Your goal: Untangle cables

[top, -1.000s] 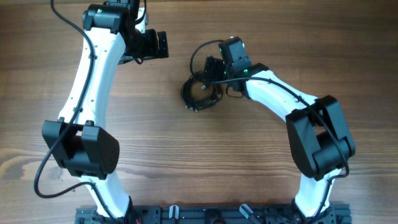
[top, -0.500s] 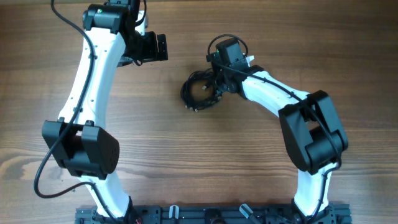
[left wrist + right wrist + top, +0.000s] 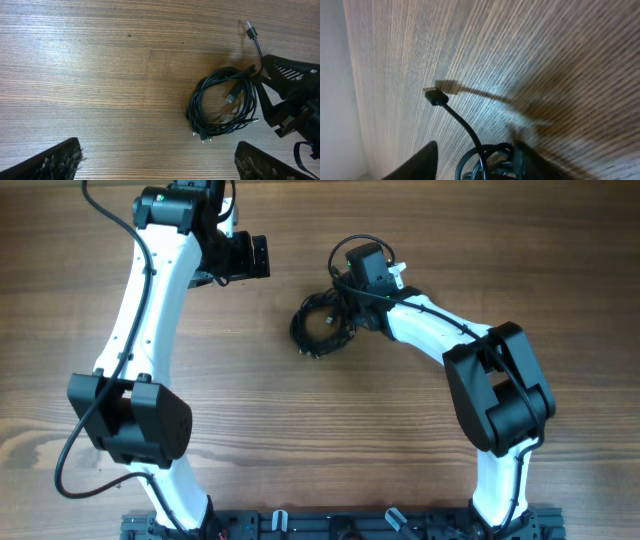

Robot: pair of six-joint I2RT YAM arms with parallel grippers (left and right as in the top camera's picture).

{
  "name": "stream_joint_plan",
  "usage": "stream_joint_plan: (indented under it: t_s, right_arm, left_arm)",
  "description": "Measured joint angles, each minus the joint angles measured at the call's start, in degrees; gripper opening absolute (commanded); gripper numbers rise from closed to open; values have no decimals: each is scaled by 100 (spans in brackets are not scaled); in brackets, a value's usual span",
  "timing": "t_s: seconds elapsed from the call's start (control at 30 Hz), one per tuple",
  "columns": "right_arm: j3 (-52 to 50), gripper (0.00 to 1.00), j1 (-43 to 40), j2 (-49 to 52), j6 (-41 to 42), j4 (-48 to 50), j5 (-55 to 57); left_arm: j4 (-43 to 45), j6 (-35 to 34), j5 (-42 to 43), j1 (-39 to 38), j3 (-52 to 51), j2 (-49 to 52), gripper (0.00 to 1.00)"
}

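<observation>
the cables (image 3: pixel 196 107) lie as one thin, glossy black coil, right of centre on the streaky wood-grain table (image 3: pixel 100 75). the left gripper (image 3: pixel 160 167) stands wide open. the right gripper (image 3: pixel 344 305) sits at the coil's right edge; whether it grips, i cannot tell.

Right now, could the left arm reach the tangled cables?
Probably yes: bare table lies between the open left gripper and the cables. The right gripper sits at their far edge, so only the near side looks free.
</observation>
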Motion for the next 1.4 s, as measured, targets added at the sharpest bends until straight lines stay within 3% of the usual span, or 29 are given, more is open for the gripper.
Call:
stream_joint_plan:
  t_s: [0.2,0.43,0.8,0.83,0.87,0.9,0.97,1.23,1.4]
  right_arm:
    - [0,43,0,142,-20,160,59]
    - [0,44,2,177,-17,876,-289]
    - [0,49,98,177,-46,647,-393]
    - [0,45,127,177,-61,649,-352]
    - [0,33,166,177,-63,647,-282]
    - [0,14,197,177,-74,649,-236]
    - [0,4,238,177,-116,647,-155]
    - [-4,5,254,170,-852,1143,-286]
    - [-4,4,142,-916,-2472,330,-533]
  left_arm:
    - [-4,0,0,0,0,0,100]
    - [-74,0,0,0,0,0,100]
    - [-87,0,-2,0,0,0,100]
    - [-87,2,0,0,0,0,100]
    - [-87,0,0,0,0,0,100]
    - [-87,0,0,0,0,0,100]
    - [-87,2,0,0,0,0,100]
    - [-129,0,-2,0,0,0,100]
    - [-74,0,-15,0,0,0,100]
